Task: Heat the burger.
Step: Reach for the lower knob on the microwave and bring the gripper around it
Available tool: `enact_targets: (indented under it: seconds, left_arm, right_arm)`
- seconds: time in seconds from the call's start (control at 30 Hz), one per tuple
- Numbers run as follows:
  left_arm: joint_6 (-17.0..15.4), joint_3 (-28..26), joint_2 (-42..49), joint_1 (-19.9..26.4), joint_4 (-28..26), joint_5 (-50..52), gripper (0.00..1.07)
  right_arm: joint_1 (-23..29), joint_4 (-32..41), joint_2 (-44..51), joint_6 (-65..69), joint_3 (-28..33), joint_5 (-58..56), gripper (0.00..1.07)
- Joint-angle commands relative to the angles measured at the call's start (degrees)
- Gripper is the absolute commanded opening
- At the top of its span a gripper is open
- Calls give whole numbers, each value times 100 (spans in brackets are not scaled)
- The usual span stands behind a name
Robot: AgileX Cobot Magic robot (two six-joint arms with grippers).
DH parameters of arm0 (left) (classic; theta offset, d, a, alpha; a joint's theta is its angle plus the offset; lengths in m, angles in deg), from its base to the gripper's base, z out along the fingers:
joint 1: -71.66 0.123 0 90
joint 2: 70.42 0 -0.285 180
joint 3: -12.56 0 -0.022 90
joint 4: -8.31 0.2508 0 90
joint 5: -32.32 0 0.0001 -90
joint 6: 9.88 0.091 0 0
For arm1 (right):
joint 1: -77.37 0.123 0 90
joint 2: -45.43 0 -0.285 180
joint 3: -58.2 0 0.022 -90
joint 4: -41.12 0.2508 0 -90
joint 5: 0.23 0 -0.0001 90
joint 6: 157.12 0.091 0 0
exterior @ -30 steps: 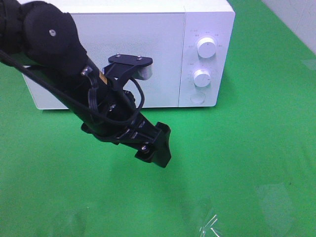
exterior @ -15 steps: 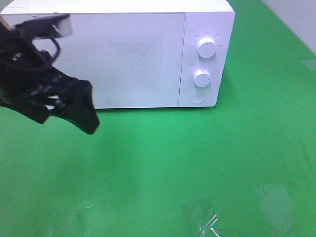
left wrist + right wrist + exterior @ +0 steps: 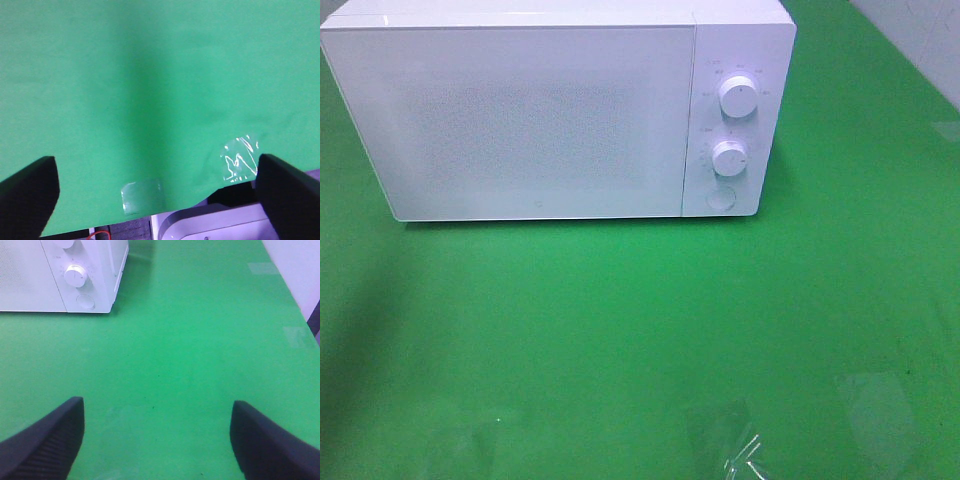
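The burger is out of view in every frame. A white microwave stands at the back of the green table with its door shut; it also shows in the right wrist view as the microwave. No arm appears in the exterior high view. In its wrist view my left gripper is open above bare green cloth, with nothing between its fingers. My right gripper is open too, empty, over the cloth some way from the microwave's knob side.
The microwave has two white knobs and a round button on its right panel. Clear tape patches lie on the cloth near the table's front edge. Green cloth spreads in front of the microwave.
The left arm, which hung in front of the microwave door, has swung away to the left and left the exterior high view. The microwave has not moved.
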Motion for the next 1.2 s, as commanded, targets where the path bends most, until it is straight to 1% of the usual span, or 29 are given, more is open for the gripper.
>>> enact_targets:
  seconds: [0.03,0.13,0.17,0.2,0.23,0.27,0.33,0.43,0.47,0.5,0.53,0.57,0.63,0.67,0.7,0.8,0.87,1.03,1.07,1.2]
  left_arm:
    - [178,264,481,229,-355,6,100]
    - [212,384,607,229,-384,29,100]
    - [241,659,837,229,-350,80,100]
    - [241,659,837,229,-350,80,100]
    - [286,900,1043,229,-298,149,100]
    - [286,900,1043,229,-298,149,100]
    - [332,1530,1616,229,-327,372,100]
    - [338,1673,1776,229,-327,441,100]
    - [384,1914,2068,229,-327,533,100]
    - [384,1914,2068,229,-327,533,100]
    - [464,2120,2418,229,-338,596,100]
    - [464,2120,2418,229,-338,596,100]
    - [487,2458,3042,229,-367,590,100]
    - [487,2458,3042,229,-367,590,100]
    - [516,2618,3317,229,-367,584,100]
    - [550,2687,3461,229,-367,567,100]
    - [613,2979,3919,229,-367,567,100]
    - [607,3180,4263,229,-430,556,100]
    - [607,3295,4429,229,-493,665,100]
    - [613,3380,4658,229,-464,831,100]
  right_arm:
    - [-34,6,138,-46,29,63,76]
    - [-34,6,138,-46,29,63,76]
    - [-34,6,138,-46,29,63,76]
    - [-34,6,138,-46,29,63,76]
    - [-34,6,138,-46,29,63,76]
    - [-34,6,138,-46,29,63,76]
    - [-34,6,138,-46,29,63,76]
    - [-34,6,138,-46,29,63,76]
    - [-34,6,138,-46,29,63,76]
    - [-34,6,138,-46,29,63,76]
    - [-34,6,138,-46,29,63,76]
    - [-34,6,138,-46,29,63,76]
    - [-34,6,138,-46,29,63,76]
    - [-34,6,138,-46,29,63,76]
    - [-34,6,138,-46,29,63,76]
    - [-34,6,138,-46,29,63,76]
    - [-34,6,138,-46,29,63,76]
    - [-34,6,138,-46,29,63,76]
    - [-34,6,138,-46,29,63,76]
    - [-34,6,138,-46,29,63,76]
